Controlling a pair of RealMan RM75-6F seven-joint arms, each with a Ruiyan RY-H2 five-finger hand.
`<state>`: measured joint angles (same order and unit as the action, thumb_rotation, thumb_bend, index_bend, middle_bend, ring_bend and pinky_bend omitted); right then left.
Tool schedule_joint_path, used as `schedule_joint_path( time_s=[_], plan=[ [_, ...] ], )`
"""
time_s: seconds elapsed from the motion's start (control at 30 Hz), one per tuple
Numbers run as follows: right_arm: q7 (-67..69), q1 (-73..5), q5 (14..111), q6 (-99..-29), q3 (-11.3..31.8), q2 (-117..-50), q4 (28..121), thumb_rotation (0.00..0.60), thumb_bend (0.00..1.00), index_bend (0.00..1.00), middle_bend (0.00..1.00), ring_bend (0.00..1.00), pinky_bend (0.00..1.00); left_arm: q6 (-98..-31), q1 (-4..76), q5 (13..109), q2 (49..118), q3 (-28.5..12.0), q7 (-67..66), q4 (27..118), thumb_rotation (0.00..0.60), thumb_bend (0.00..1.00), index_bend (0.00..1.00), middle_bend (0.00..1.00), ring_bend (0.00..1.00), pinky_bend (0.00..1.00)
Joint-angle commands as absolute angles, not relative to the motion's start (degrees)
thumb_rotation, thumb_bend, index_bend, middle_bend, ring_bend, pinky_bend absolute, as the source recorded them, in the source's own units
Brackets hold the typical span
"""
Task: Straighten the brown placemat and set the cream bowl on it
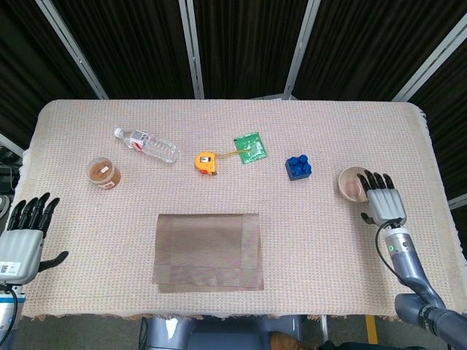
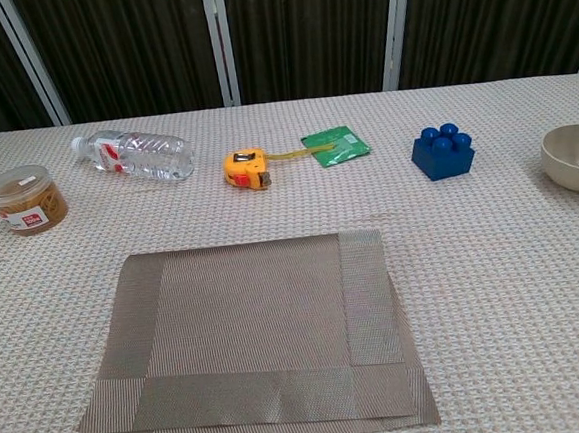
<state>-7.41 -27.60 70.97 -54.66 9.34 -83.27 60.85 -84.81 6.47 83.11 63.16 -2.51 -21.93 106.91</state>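
The brown placemat lies flat on the near middle of the table, a woven rectangle with a paler band along its right side and near edge. It appears folded over on itself, since a second layer shows just past the near edge, slightly skewed. The cream bowl sits upright on the table at the far right, well apart from the placemat, its pale inside facing up. The right hand is at the bowl's right rim, its fingers open and no longer gripping it.
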Motion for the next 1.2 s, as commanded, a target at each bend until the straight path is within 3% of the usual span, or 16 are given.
schedule_joint_path(
  time_s=[0.03, 0.3, 0.57, 0.77, 0.93, 1.07, 1.2],
  plan=[
    [-6.8, -25.1, 73.0, -59.4, 8.8, -77.6, 69.8, 0.600, 0.16, 0.00, 0.00, 0.00, 0.00, -85.2, 6.3, 83.8, 62.8, -2.3, -21.4, 107.2, 0.600, 0.14, 0.00, 0.00, 0.00, 0.00],
    [-4.8, -20.8, 83.0, -70.1, 6.1, -65.8, 79.8, 0.600, 0.05, 0.00, 0.00, 0.00, 0.00, -85.3, 6.4, 88.1, 62.1, -0.9, -19.2, 107.2, 0.600, 0.14, 0.00, 0.00, 0.00, 0.00],
    [0.0, -14.6, 88.4, -80.2, 3.5, -58.1, 88.8, 0.600, 0.05, 0.00, 0.00, 0.00, 0.00, -84.1, 7.8, 98.0, 62.9, 2.6, -13.6, 102.8, 0.600, 0.14, 0.00, 0.00, 0.00, 0.00],
    [-1.4, -10.6, 90.6, -87.4, 2.8, -59.0, 92.5, 0.600, 0.05, 0.00, 0.00, 0.00, 0.00, -81.4, 9.4, 103.6, 66.4, 5.2, -12.2, 99.2, 0.600, 0.19, 0.22, 0.00, 0.00, 0.00],
    [-3.1, -8.7, 91.0, -90.3, 2.7, -60.5, 92.8, 0.600, 0.05, 0.00, 0.00, 0.00, 0.00, -78.5, 10.8, 108.0, 72.8, 7.2, -13.3, 93.9, 0.600, 0.36, 0.39, 0.00, 0.00, 0.00],
    [-1.9, -8.5, 90.9, -90.2, 2.8, -60.3, 92.5, 0.600, 0.05, 0.00, 0.00, 0.00, 0.00, -74.9, 11.5, 107.6, 77.8, 7.8, -14.5, 90.3, 0.600, 0.41, 0.43, 0.00, 0.00, 0.00],
    [1.1, -8.3, 90.7, -90.0, 3.0, -59.7, 92.4, 0.600, 0.05, 0.00, 0.00, 0.00, 0.00, -72.4, 11.8, 105.0, 82.6, 7.2, -14.5, 87.5, 0.600, 0.43, 0.40, 0.00, 0.00, 0.00]
  ],
)
